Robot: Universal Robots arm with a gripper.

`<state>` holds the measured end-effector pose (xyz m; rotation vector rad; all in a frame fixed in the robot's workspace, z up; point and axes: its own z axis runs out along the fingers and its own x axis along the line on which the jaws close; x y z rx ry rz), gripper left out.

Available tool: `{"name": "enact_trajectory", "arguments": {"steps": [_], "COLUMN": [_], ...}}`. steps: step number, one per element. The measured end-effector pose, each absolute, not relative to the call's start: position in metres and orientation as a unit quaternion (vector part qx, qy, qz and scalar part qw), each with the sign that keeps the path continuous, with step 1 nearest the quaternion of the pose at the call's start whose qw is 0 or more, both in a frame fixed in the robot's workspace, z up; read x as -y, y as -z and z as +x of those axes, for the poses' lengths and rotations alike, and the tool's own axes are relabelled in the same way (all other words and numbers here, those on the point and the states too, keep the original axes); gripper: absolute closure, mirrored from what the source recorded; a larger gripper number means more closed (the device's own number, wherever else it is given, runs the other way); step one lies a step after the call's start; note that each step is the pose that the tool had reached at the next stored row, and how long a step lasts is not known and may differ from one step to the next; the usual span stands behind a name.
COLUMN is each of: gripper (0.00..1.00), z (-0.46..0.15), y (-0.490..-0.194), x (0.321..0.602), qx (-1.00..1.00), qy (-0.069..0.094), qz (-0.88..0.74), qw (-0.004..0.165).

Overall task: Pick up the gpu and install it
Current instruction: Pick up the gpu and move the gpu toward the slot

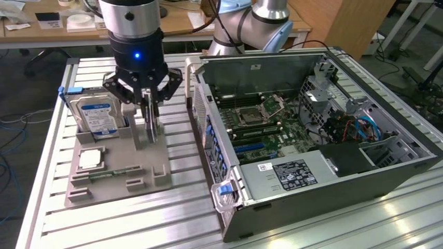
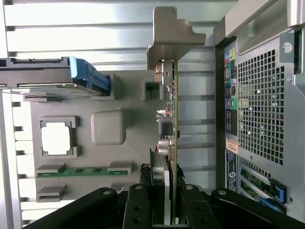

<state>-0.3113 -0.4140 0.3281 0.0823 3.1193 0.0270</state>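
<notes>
Where the fingers (image 2: pixel 138 210) pinch narrowly from both sides, the gripper (image 1: pixel 149 101) holds the gpu (image 1: pixel 151 129) by its top edge. The card stands upright on edge at the grey tray's (image 1: pixel 118 171) edge nearest the open computer case (image 1: pixel 387 176). A hard drive (image 1: pixel 100 116) stands at the tray's opposite far corner.

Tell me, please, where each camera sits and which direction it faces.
Exterior view: off the arm, raised, looking down on the table; the arm and tool show, at the gpu.
Wrist view: on the wrist, looking along the tool at the gpu, seen edge-on.
Both show the tool, the gpu, the hard drive and the computer case.
</notes>
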Motion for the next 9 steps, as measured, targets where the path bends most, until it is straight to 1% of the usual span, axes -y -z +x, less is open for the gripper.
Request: {"name": "enact_trajectory", "arguments": {"steps": [9], "gripper": [0.72], "z": [-0.311], "y": [-0.358], "x": [0.414], "qx": [-1.000], "qy": [-0.011], "qz": [0.026], "qw": [0.010]}}
